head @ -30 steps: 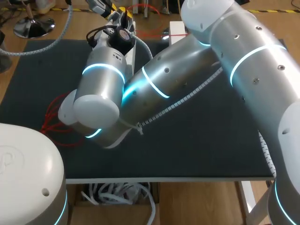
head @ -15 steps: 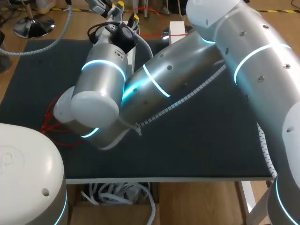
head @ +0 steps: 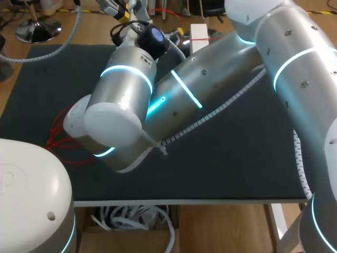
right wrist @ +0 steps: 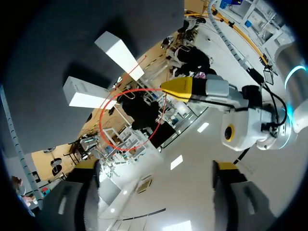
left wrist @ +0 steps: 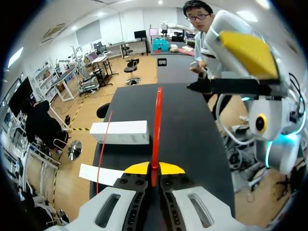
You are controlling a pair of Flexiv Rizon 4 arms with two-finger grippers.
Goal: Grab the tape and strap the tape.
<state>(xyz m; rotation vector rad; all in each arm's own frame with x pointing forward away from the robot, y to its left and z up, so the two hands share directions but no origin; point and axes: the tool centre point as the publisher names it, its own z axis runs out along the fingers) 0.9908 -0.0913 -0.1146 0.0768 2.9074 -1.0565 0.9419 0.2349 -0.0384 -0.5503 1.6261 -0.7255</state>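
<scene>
The tape is a thin red strap (left wrist: 157,115). My left gripper (left wrist: 154,168) is shut on its near end, and the strap runs straight ahead over the black mat (left wrist: 192,144). In the right wrist view the strap forms a red loop (right wrist: 109,135) ahead of my right gripper (right wrist: 154,168), which stands wide open with nothing between its fingers. The left gripper's yellow tip (right wrist: 179,87) holds the loop there. My right arm (head: 126,89) reaches across to the far left of the table, where the left gripper (head: 120,10) sits at the far edge.
Two white boxes lie beside the strap at the mat's far edge. More red strands (head: 58,132) lie on the mat's left. One yellow finger of my right gripper (left wrist: 248,53) hangs close beside the strap.
My right gripper has gone from nearly shut to wide open. Its wrist has shifted to the right along the far edge. The left gripper has stayed shut on the strap.
</scene>
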